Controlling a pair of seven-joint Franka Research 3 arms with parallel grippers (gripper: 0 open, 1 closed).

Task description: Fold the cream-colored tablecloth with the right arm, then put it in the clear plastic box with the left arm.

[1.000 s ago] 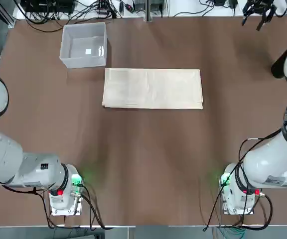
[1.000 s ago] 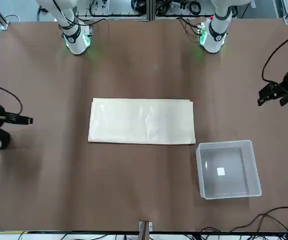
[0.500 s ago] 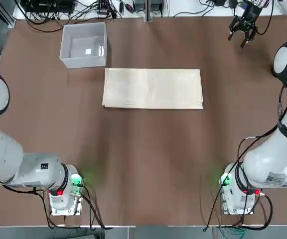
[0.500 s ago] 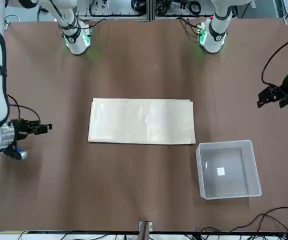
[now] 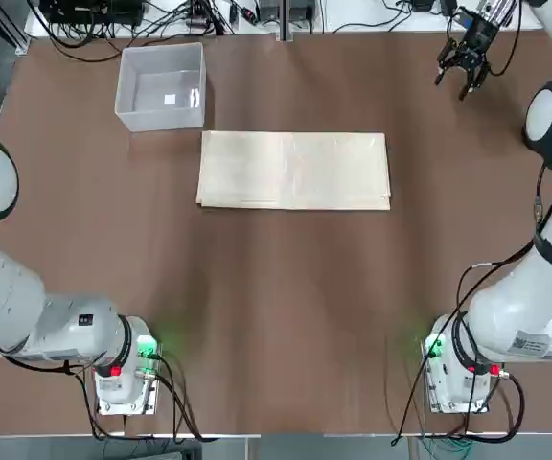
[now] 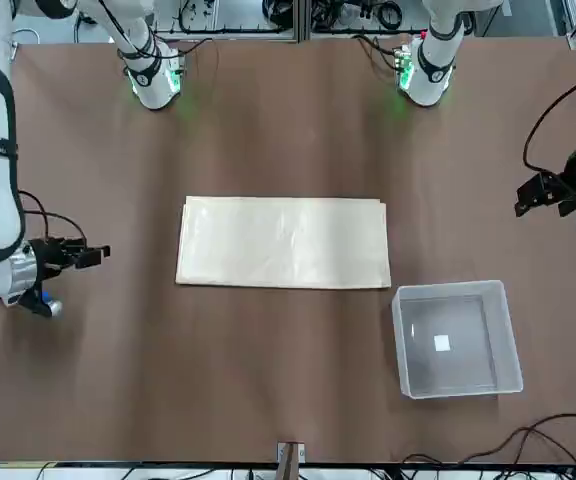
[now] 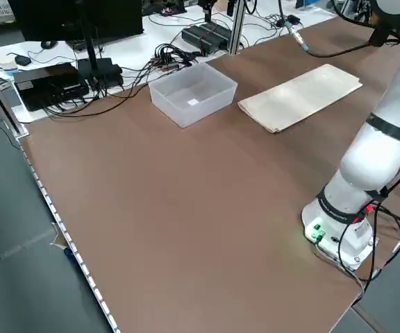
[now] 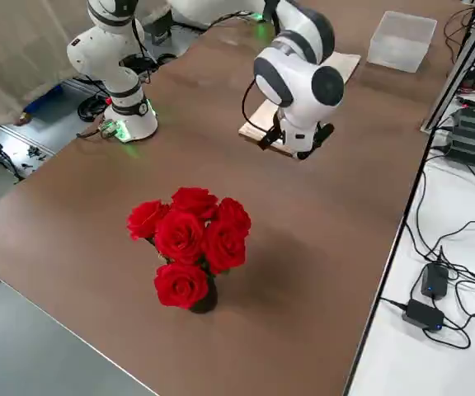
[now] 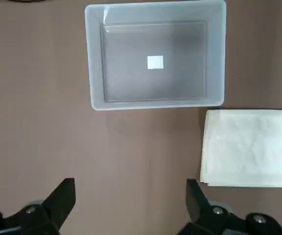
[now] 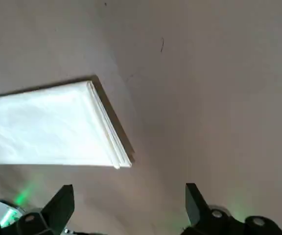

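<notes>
My right gripper (image 5: 465, 69) hangs with its jaws spread wide and holding nothing, in the upper right of the overhead picture, well apart from the cloth and off beyond its right end. My left gripper (image 6: 551, 192) is likewise spread and bare, at the right edge of the front picture, near the box. The tablecloth (image 5: 294, 170) lies flat in the upper middle of the overhead picture as a layered cream rectangle; my right wrist view shows its stacked edges at one corner (image 10: 112, 142). I judge it light, soft and limp, likely to sag and slide on the brown table (image 5: 276, 307), so I would pinch all layers together at that near short edge. The box (image 5: 161, 86) sits in the upper left, just beside the cloth's left corner, not touching.
</notes>
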